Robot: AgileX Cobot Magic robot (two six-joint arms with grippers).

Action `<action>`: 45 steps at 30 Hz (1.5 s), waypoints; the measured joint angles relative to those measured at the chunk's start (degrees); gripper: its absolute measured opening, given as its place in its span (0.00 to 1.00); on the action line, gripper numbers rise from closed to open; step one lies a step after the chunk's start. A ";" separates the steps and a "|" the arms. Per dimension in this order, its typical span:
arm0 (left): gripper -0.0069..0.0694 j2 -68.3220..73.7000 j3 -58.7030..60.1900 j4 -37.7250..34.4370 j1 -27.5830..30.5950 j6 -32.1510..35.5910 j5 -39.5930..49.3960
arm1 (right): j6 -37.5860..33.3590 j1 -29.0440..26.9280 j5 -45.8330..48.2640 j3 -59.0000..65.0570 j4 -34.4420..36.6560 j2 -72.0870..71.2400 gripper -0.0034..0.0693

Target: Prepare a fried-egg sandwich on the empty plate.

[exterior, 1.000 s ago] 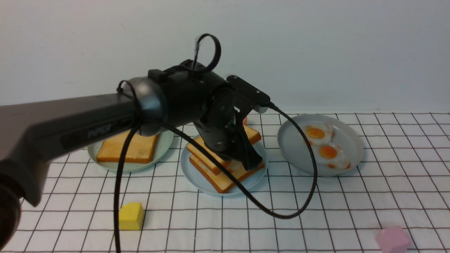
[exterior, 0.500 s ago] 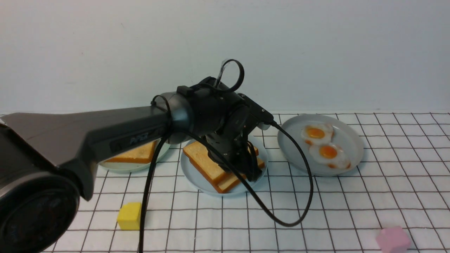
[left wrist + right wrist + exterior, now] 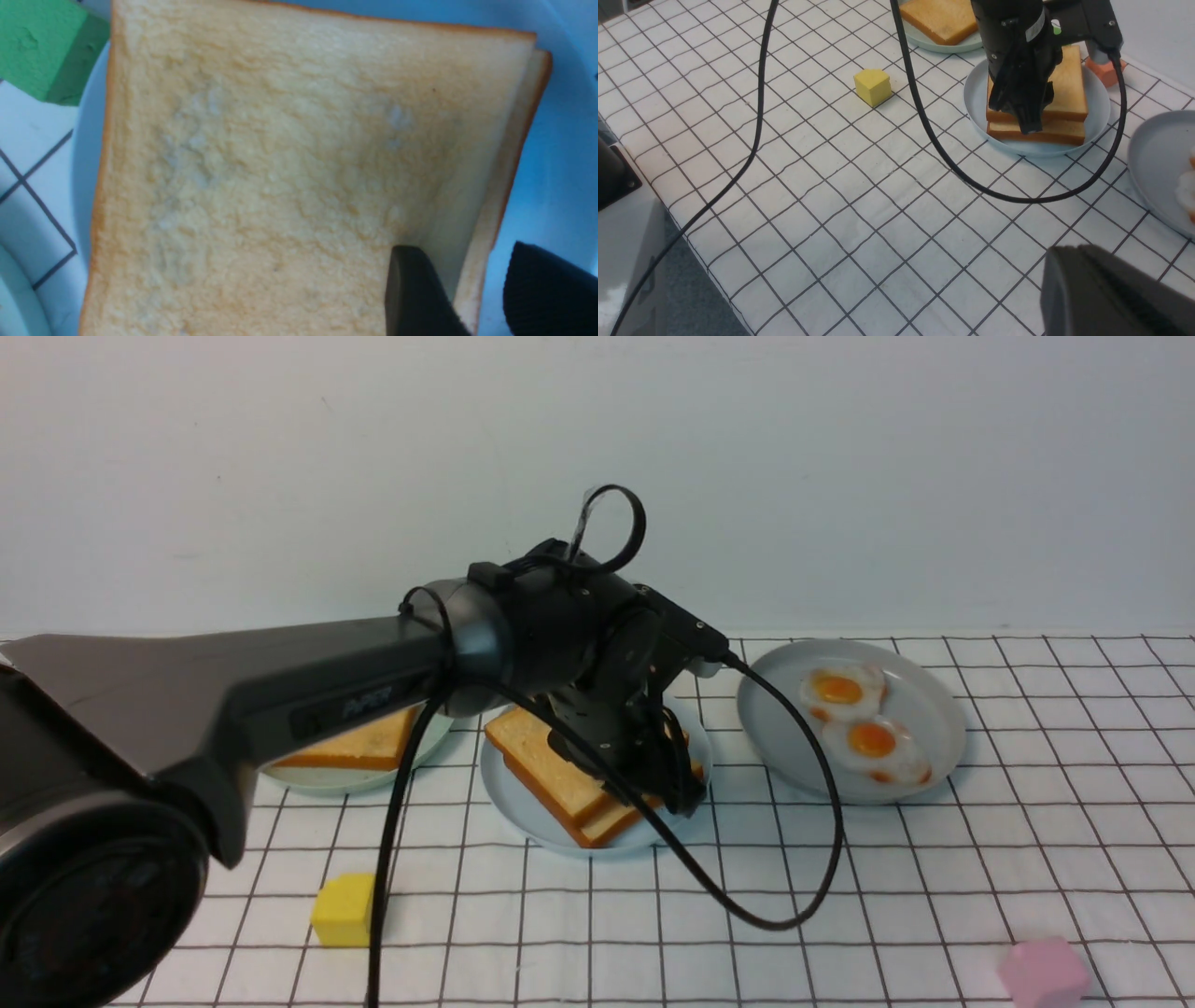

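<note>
Left arm [image 3: 280,700] has dipped lower; its pincer [image 3: 683,795] gapes astride the top toast [image 3: 280,163], holding nothing.

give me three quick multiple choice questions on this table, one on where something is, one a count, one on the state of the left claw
1. In the front view, which plate holds the stack of toast?
A) the left one
B) the middle one
C) the right one

2. How many fried eggs lie on the grey plate?
A) four
B) one
C) two

3. How is the left claw?
A) open at the toast
B) shut on an egg
C) shut on the yellow block

Answers:
1 B: the stack sits on the blue plate, between the other two plates.
2 C: two yolks show side by side on the grey plate.
3 A: the left wrist view shows the fingers apart at the edge of the top slice.
</note>
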 joint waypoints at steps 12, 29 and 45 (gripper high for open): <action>0.26 -25.98 1.34 -15.70 -1.47 0.00 9.76 | 0.07 0.00 -0.06 0.00 0.00 0.00 0.09; 0.07 -91.68 67.93 -17.64 -2.68 -0.04 -33.20 | 2.30 0.00 -0.29 0.00 -0.24 0.00 0.05; 0.07 -121.66 91.71 -17.82 -2.68 -0.04 -41.33 | 7.18 0.00 1.13 0.00 -0.18 0.00 0.06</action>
